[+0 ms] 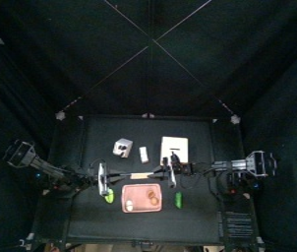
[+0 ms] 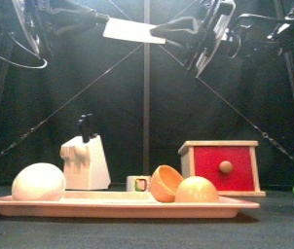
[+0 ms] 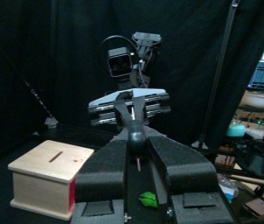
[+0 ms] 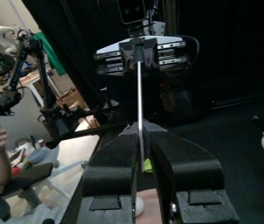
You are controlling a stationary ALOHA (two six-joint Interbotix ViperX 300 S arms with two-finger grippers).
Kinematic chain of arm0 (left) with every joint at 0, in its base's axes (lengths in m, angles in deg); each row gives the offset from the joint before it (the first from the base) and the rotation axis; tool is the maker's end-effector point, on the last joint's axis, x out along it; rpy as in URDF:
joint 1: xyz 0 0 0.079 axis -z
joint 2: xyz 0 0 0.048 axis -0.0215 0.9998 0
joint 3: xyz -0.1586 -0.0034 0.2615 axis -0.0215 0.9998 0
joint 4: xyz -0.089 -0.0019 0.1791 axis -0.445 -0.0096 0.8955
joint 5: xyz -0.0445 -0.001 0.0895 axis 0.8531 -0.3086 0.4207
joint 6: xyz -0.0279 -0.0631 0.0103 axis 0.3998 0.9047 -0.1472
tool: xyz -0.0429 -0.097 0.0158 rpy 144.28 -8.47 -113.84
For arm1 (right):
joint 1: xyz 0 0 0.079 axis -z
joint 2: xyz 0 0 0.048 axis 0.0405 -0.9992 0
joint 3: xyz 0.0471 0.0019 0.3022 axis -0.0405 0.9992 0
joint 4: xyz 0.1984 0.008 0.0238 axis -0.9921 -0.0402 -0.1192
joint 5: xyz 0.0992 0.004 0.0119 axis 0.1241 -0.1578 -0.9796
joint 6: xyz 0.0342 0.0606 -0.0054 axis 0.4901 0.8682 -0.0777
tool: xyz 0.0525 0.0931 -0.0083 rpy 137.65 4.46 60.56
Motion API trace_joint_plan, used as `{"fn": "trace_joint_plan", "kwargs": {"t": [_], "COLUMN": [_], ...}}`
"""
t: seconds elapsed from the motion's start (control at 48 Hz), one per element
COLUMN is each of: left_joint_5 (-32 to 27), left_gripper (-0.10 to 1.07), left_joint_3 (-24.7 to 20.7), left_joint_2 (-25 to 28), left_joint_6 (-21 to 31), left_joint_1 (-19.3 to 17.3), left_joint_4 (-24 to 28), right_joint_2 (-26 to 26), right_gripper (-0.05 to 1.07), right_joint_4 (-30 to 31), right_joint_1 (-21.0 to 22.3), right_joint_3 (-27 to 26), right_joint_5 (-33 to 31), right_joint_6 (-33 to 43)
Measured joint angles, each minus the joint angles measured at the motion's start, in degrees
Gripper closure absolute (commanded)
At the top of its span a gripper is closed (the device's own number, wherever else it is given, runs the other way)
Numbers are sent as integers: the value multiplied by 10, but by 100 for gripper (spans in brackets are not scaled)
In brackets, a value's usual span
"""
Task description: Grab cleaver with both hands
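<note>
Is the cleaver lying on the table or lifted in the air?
Lifted: the cleaver hangs high above the tray, between the left gripper and the right gripper.

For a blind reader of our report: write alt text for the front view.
High above the table, two black robot arms hold a cleaver level between them, blade pale. Below, a tray carries egg-shaped and bowl-like wooden pieces, with a white knife block and a red-fronted wooden box behind it.
</note>
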Motion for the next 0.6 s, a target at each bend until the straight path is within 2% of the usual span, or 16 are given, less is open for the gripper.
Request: {"fn": "trace_joint_plan", "kwargs": {"t": [0.604], "left_joint_5": [-17], "left_gripper": [52], "left_joint_3": [29], "left_joint_2": [-2], "left_joint_6": [0], "left_joint_1": [-3], "left_joint_4": [0], "right_joint_2": [-2], "right_gripper": [66], "right_joint_4": [4], "right_joint_1": [7], "right_joint_3": [0], "right_joint_5": [0], "right_joint_6": [-1]}}
